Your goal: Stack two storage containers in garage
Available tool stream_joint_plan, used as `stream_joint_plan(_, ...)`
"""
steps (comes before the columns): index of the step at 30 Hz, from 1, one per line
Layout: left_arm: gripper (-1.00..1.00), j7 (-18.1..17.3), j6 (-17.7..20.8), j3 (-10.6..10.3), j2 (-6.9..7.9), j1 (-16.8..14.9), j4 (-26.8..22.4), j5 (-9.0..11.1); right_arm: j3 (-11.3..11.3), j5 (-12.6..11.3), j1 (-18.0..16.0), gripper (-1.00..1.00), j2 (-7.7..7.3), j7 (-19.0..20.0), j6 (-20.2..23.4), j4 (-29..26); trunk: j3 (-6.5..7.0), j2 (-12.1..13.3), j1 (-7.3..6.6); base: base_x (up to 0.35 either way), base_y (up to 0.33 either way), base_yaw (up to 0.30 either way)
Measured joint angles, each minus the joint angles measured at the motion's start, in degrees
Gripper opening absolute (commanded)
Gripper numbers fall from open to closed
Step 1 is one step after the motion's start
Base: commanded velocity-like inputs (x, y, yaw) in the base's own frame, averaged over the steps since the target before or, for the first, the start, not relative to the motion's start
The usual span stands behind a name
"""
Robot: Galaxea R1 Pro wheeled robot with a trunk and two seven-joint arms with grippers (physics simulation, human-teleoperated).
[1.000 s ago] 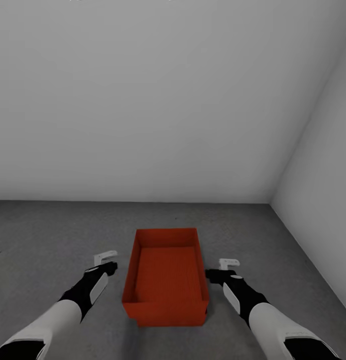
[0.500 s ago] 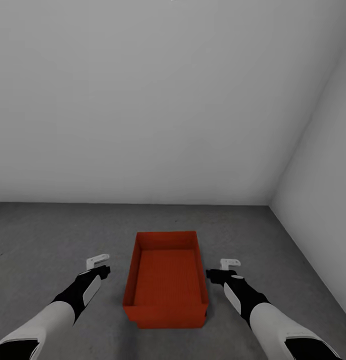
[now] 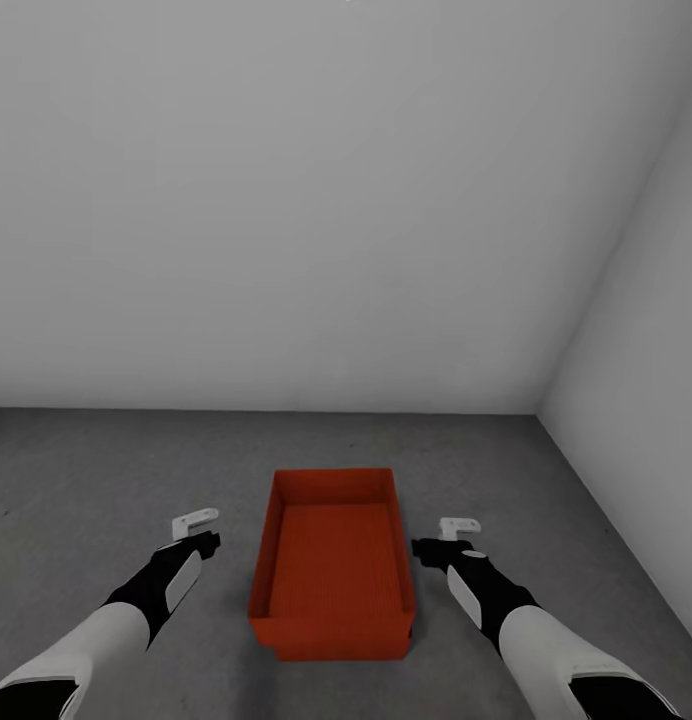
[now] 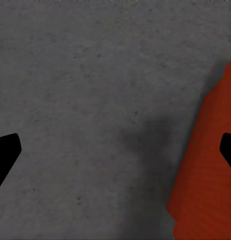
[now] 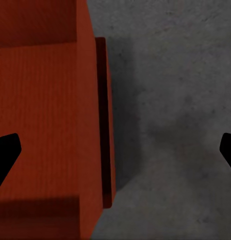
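Red-orange storage containers [image 3: 332, 565] sit stacked on the concrete floor [image 3: 86, 470], between the spread left gripper [image 3: 194, 522] and spread right gripper [image 3: 458, 525], touching neither.

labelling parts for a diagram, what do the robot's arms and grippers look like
Both arms have white shells near the body, turning black toward the wrist with a pale grey panel. The left gripper and right gripper are small white angular pieces; fingertips look black in the wrist views.

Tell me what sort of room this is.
Probably a garage or a bare utility room: a speckled dark grey concrete floor, plain white-grey walls meeting in a corner, no furniture in sight. A red-orange storage container sits on the floor between the open grippers.
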Motion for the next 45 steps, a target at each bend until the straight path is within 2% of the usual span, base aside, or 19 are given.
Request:
stream_joint_plan(4,1.0,0.0,0.0,0.0,0.0,0.0,0.1,0.0,0.0,0.0,0.0,1.0,-0.08,0.0,0.2,0.0,0.72,1.6,-0.88,0.0,0.0,0.0)
stream_joint_plan(10,1.0,0.0,-0.1,0.0,0.0,0.0,0.5,0.0,0.0,-0.1,0.0,1.0,-3.1,-0.5,0.0,-0.1,1.8,4.0,-2.2,0.0,0.0,0.0)
stream_joint_plan(12,1.0,0.0,-0.2,0.0,-0.01,0.0,0.6,0.0,0.1,-0.1,0.0,1.0,-3.59,-0.6,-0.1,-0.1,2.15,4.8,-2.64,0.0,0.0,0.0)
stream_joint_plan(19,1.0,-0.2,-0.2,0.0,-0.07,0.0,1.2,0.0,0.1,-0.1,0.0,1.0,-4.05,-0.8,-0.2,-0.1,3.41,7.6,-4.17,0.0,0.0,0.0)
stream_joint_plan(26,1.0,-0.5,-0.2,-0.1,-0.14,0.0,4.0,-0.4,0.1,-0.3,0.1,1.0,-4.25,-0.8,-0.2,1.0,4.67,10.4,-5.71,0.0,0.0,0.0)
stream_joint_plan(29,1.0,-0.5,-0.6,-0.1,-0.18,0.0,6.6,-0.5,0.2,-0.3,0.1,1.0,-4.27,-0.8,-0.1,2.7,5.2,11.6,-6.37,0.0,0.0,0.0)
stream_joint_plan(32,1.0,-0.6,-0.9,-0.1,0.22,0.0,11.0,-0.9,0.1,-0.1,0.2,1.0,-4.39,-0.8,-0.4,7.6,5.74,12.8,-7.03,0.0,0.0,0.0)
stream_joint_plan(33,1.0,-0.6,-1.0,-0.1,0.59,0.0,12.8,-0.8,0.1,-0.1,0.2,1.0,-4.88,-0.8,-1.4,11.8,5.91,13.2,-7.25,0.0,0.0,0.0)
stream_joint_plan(35,1.0,-0.6,-1.0,-0.2,0.88,0.0,14.3,-0.6,0.2,0.0,0.4,1.0,-6.03,-0.8,-2.7,15.2,6.28,14.0,-7.69,0.0,0.0,0.0)
stream_joint_plan(37,1.0,-0.6,-1.1,-0.2,1.12,0.1,16.8,-0.4,0.3,-0.1,0.4,1.0,-7.42,-0.5,-3.3,16.7,6.64,14.8,-8.13,0.0,0.0,0.0)
stream_joint_plan(40,1.0,-0.6,-1.2,-0.3,1.29,0.1,19.3,-0.3,0.3,0.0,0.4,1.0,-8.63,-0.2,-3.8,17.7,7.18,16.0,-8.79,0.0,0.0,0.0)
stream_joint_plan(45,1.0,-0.6,-1.4,-0.2,1.38,0.1,20.4,-0.1,0.3,-0.1,2.3,1.0,-9.66,0.0,-4.5,18.3,8.07,18.1,-9.89,0.0,0.0,0.0)
